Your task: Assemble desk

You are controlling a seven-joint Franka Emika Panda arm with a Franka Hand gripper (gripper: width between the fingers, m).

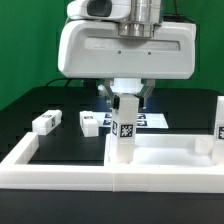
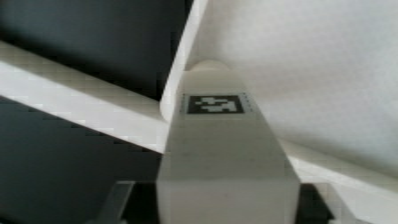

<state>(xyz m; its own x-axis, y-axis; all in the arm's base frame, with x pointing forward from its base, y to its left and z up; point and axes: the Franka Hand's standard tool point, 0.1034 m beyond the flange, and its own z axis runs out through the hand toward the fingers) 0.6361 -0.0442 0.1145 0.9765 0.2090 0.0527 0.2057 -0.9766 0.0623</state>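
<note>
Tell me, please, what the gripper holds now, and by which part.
The gripper has its jaws on both sides of the upper end of the upright leg, and holds it there.

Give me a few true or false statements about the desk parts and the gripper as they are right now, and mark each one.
1. Two loose legs lie on the black surface, at the exterior view's left. True.
2. The gripper holds nothing. False: a tagged leg stands upright between its fingers.
3. The tabletop panel is black. False: it is white.
4. A second leg stands upright at the exterior view's right edge. True.
</note>
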